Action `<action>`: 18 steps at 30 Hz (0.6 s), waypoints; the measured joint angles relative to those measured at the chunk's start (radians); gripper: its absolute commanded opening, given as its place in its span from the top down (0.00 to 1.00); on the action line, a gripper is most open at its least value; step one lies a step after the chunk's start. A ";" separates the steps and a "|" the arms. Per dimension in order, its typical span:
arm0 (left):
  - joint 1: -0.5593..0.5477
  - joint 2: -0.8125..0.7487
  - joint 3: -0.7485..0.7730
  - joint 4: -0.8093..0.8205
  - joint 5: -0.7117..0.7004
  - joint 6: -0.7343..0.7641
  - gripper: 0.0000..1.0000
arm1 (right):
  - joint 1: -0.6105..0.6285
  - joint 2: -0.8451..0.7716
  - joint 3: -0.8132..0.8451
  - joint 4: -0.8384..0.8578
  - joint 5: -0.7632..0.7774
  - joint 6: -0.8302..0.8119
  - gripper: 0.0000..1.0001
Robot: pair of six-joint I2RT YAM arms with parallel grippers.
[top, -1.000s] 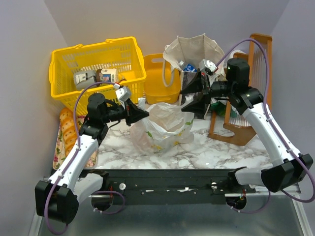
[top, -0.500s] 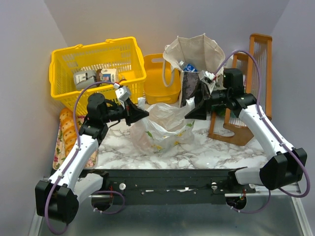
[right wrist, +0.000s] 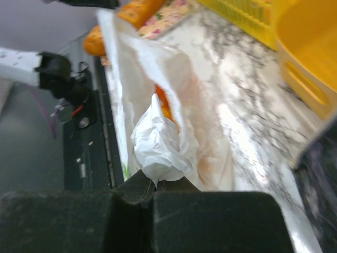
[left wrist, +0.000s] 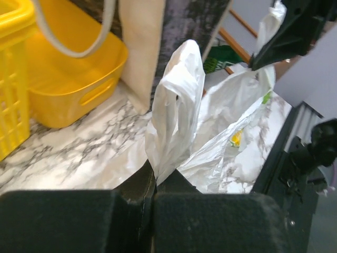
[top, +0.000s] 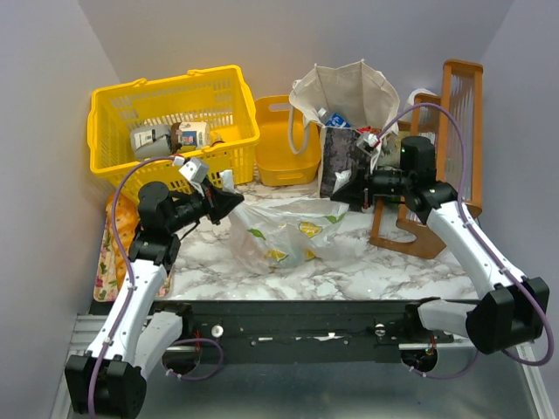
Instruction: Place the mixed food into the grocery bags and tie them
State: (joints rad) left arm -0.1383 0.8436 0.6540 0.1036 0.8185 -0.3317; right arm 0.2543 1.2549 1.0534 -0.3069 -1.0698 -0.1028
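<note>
"How's the left arm (top: 140, 275) standing?"

"It rises from its base at the near left corner and folds at the elbow. The forearm lies about level, pointing right. The left gripper (top: 229, 202) has its jaws pressed together, with a twisted ear of the plastic bag (top: 279, 234) pinched between them."

"And the other one?"

"The right arm (top: 467, 236) climbs from the near right toward the far side, bends at the top, and its wrist points left. The right gripper (top: 343, 188) is clamped too, a bunched bit of the same bag caught in its tips."

"Close together?"

"No. The two grippers face each other, well apart, the right one a little farther back."
</note>
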 measured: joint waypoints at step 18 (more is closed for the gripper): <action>0.002 -0.042 -0.109 -0.195 -0.317 -0.221 1.00 | 0.016 -0.136 -0.241 0.074 0.700 0.426 0.99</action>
State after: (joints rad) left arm -0.1364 0.8021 0.5449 -0.0910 0.5011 -0.5526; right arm 0.2703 1.1191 0.8127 -0.2329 -0.3702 0.3229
